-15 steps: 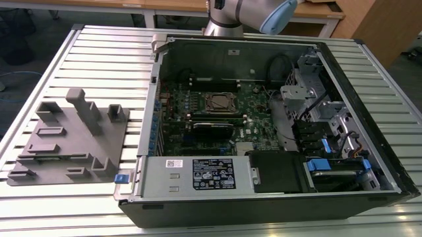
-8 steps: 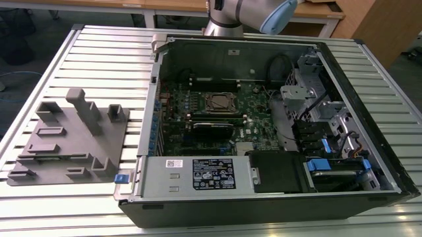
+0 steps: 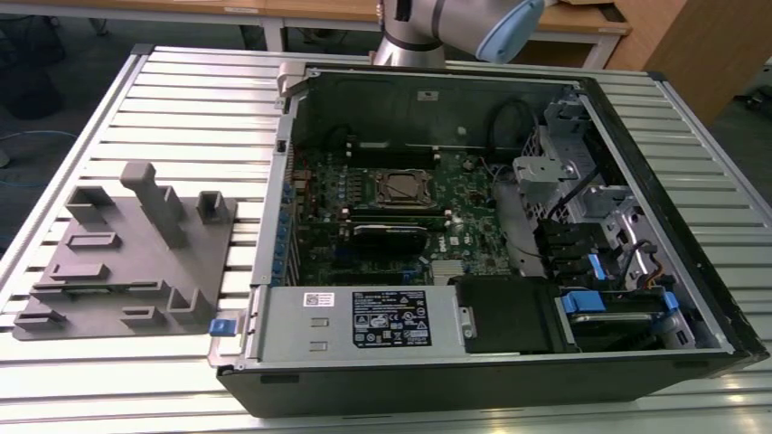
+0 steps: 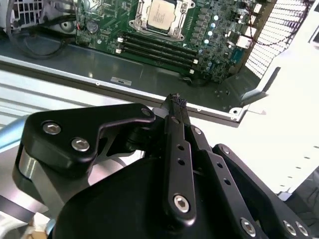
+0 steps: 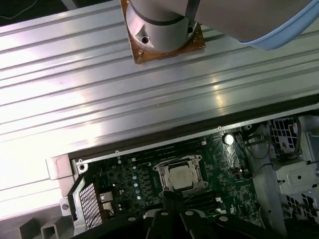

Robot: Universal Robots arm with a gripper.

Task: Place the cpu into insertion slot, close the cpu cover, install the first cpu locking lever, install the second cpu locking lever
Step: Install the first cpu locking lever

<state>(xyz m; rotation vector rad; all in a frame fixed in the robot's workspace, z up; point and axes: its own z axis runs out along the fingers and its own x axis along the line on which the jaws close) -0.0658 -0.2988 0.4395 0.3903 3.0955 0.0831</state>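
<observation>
The cpu (image 5: 180,177) is seen seated in the insertion slot (image 3: 404,188) mid-board, with the cpu cover (image 4: 175,27) lying down around it, so the lever step is judged in hand. That calls for a fine tip push on a thin lever. The gripper (image 4: 174,101), clenched on nothing, is held apart from the slot in both wrist views; the whole case (image 3: 483,389) is given by the exterior view.

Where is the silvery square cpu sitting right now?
The silvery-grey square cpu sits in the metal-rimmed insertion slot on the green motherboard, beside the long black memory slots, in both wrist views; it is mid-board in the exterior view.
</observation>
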